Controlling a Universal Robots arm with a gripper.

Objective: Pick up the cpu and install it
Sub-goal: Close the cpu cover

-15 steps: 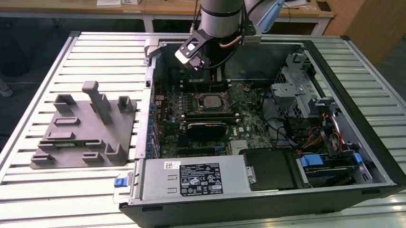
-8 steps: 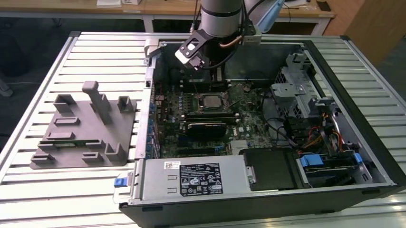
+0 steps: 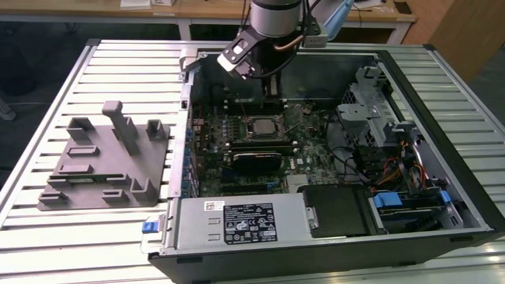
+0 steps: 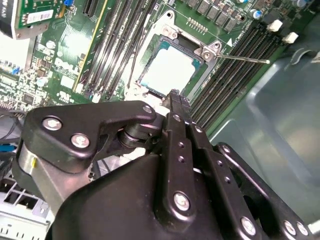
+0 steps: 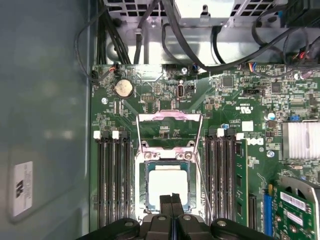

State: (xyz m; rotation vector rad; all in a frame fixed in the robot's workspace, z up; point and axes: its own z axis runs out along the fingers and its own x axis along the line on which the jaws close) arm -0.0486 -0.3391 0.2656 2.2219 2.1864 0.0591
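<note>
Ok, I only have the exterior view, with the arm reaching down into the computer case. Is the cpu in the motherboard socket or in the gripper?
Observer: In the first wrist view, the cpu lies flat inside the socket, with its silver top uncovered.
Operator: So is the gripper holding anything?
Observer: No. In the first wrist view, the gripper is shut and holds nothing. Its tip is over one edge of the cpu.
Operator: And is the hold-down frame over the socket closed?
Observer: No. The hold-down frame is swung open and clear of the cpu.
</note>
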